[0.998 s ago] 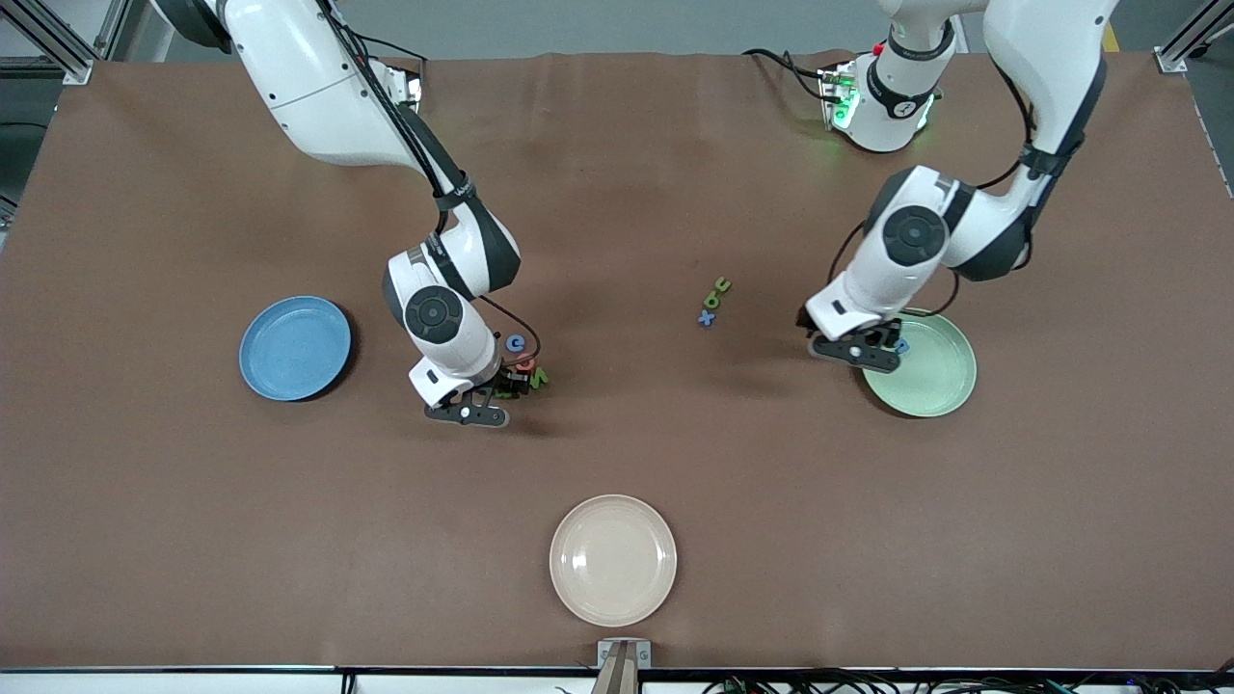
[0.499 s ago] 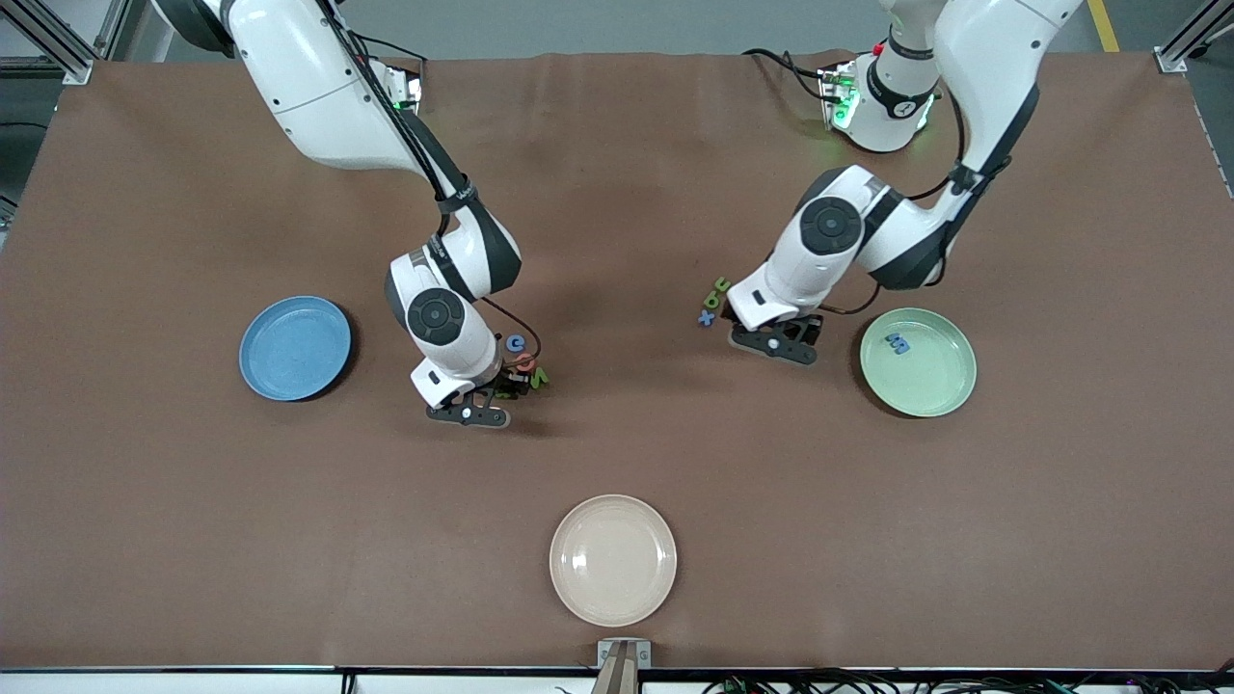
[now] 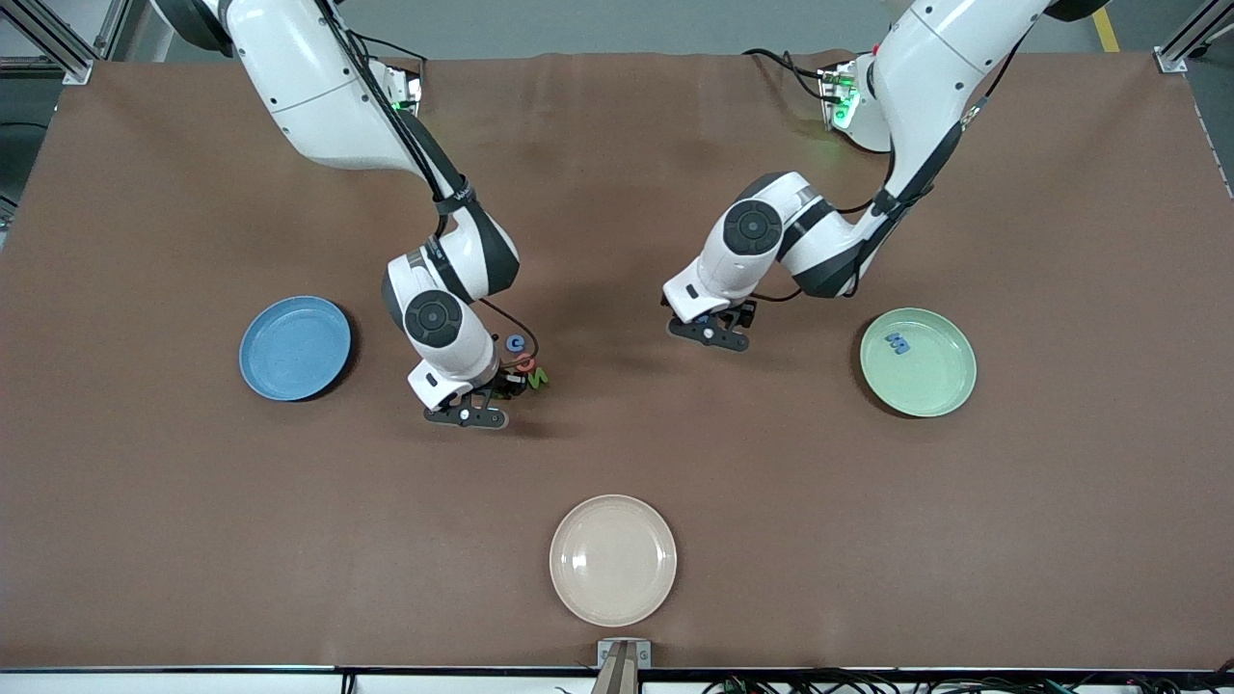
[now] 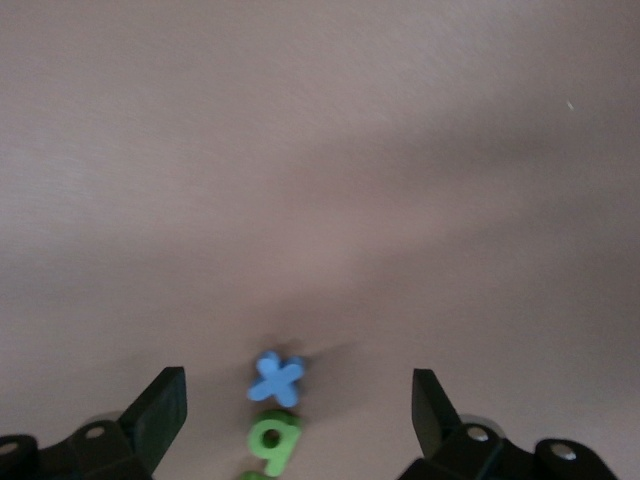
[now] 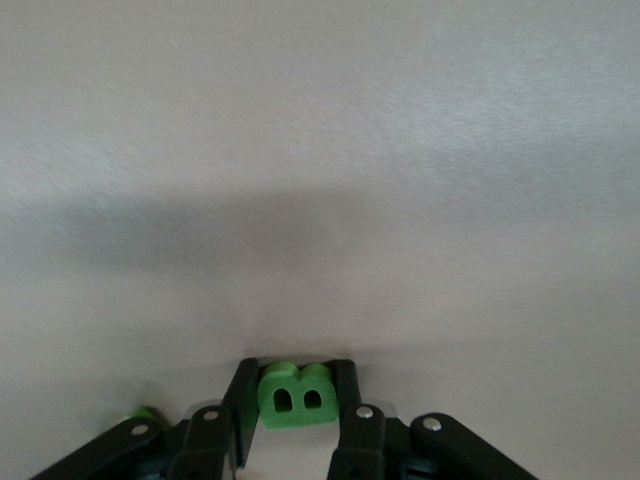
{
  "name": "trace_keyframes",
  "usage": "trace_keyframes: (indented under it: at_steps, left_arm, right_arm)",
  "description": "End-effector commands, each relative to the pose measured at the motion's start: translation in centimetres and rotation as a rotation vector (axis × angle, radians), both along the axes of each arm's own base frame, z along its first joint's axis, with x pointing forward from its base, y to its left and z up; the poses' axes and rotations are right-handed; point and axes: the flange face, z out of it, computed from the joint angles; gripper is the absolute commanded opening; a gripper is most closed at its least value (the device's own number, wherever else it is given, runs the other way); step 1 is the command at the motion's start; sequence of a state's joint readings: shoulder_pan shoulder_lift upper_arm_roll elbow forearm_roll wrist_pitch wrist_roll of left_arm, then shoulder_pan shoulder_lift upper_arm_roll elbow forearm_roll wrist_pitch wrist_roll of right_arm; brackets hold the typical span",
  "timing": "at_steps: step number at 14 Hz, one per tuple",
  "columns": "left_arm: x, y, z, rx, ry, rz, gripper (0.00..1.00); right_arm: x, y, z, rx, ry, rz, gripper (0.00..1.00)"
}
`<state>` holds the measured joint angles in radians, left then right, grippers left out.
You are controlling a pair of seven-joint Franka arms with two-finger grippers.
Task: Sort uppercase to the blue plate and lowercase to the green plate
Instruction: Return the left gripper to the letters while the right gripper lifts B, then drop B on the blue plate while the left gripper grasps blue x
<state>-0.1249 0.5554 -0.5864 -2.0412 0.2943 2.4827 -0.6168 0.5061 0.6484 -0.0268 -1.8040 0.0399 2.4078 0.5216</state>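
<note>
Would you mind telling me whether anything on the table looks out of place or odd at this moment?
Nothing stands out. The blue m lies flat in the green plate; the blue plate and the cream plate hold no letters. The right gripper is shut on the green B; the open left gripper hangs over the blue x.

You have a cream plate (image 3: 613, 560) lying empty on the brown worktop (image 3: 193, 511), at the edge nearest the front camera and well apart from both tools, roughly midway between the two arms' ends. Just past it, at the worktop's very edge, a small grey bracket (image 3: 623, 655) sticks up. Look to the corners at the arms' side and you see silver aluminium frame rails (image 3: 48, 39).
</note>
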Motion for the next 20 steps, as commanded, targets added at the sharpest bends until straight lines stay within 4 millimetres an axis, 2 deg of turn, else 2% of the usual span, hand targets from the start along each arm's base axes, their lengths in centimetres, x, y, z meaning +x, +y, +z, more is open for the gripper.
trace_keyframes:
  at_steps: [1, 3, 5, 7, 10, 12, 15, 16, 17, 18, 20]
  left_arm:
    - [0.3, -0.2, -0.5, 0.000, -0.015, -0.005, 0.85]
    - [0.1, -0.1, -1.2, 0.012, -0.016, -0.028, 0.79]
    - [-0.1, 0.2, -1.7, 0.026, -0.020, -0.047, 0.74]
    - [-0.2, 0.3, -2.0, 0.028, -0.016, -0.049, 0.72]
    - [-0.6, 0.4, -2.7, 0.036, -0.004, -0.057, 0.68]
    - [-0.7, 0.8, -3.0, 0.045, -0.004, -0.063, 0.67]
    - [-0.8, 1.1, -3.2, 0.048, 0.001, -0.062, 0.57]
    - [-0.9, 1.0, -3.2, 0.048, 0.001, -0.063, 0.51]
    - [-0.9, 1.0, -3.3, 0.048, 0.002, -0.063, 0.47]
    - [-0.9, 1.0, -3.3, 0.049, 0.003, -0.064, 0.43]
    - [-1.0, 0.9, -3.3, 0.048, 0.002, -0.065, 0.32]
  right_arm:
    - [1.7, -5.5, 4.2, -0.012, 0.066, 0.074, 0.03]
    - [2.7, -10.2, 7.0, -0.006, 0.113, 0.132, 0.03]
    - [2.7, -15.2, 8.9, 0.012, 0.132, 0.184, 0.03]
    - [2.0, -21.1, 9.7, 0.033, 0.141, 0.224, 0.03]
    - [0.3, -28.1, 9.3, 0.064, 0.155, 0.280, 0.04]
    - [-1.3, -31.2, 8.4, 0.077, 0.155, 0.297, 0.04]
    - [-3.2, -33.4, 7.0, 0.081, 0.142, 0.291, 0.07]
    - [-3.4, -34.3, 6.9, 0.084, 0.149, 0.275, 0.24]
    - [-3.5, -34.8, 6.8, 0.085, 0.153, 0.266, 0.72]
    - [-3.6, -35.2, 6.7, 0.087, 0.156, 0.258, 1.00]
    - [-3.6, -34.9, 6.9, 0.085, 0.155, 0.249, 1.00]
